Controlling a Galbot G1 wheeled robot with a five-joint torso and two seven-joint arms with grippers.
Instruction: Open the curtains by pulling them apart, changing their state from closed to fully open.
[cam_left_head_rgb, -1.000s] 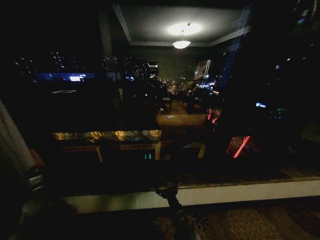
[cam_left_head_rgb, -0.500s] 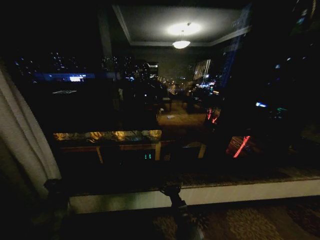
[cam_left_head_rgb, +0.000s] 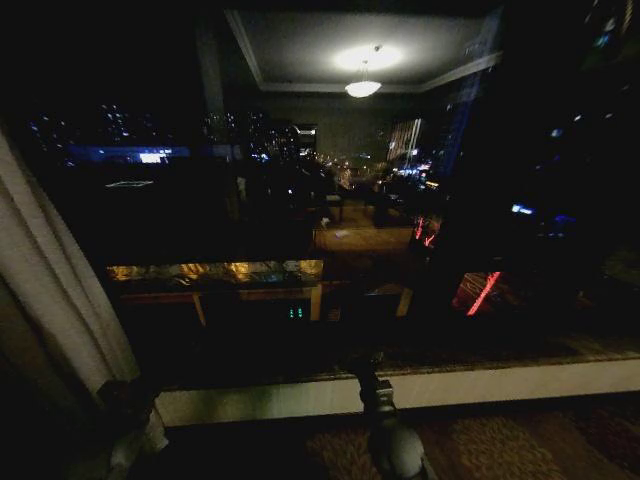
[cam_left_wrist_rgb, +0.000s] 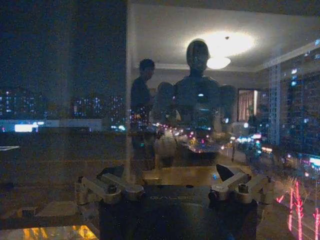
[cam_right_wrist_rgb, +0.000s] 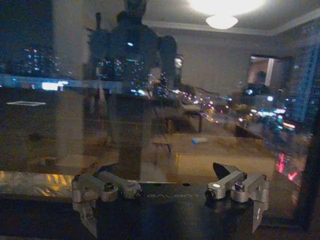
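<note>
The curtain is hanging bunched at the window's far left. Soft, light, slippery stuff, best pinched at a pleat edge. Left hand is facing the glass released; right hand is also spread, empty.

Both grippers, left gripper and right gripper, have a black body with faint embossed lettering, silver-grey metal finger linkages joined by round screws, and dark wedge-shaped fingertips.
</note>
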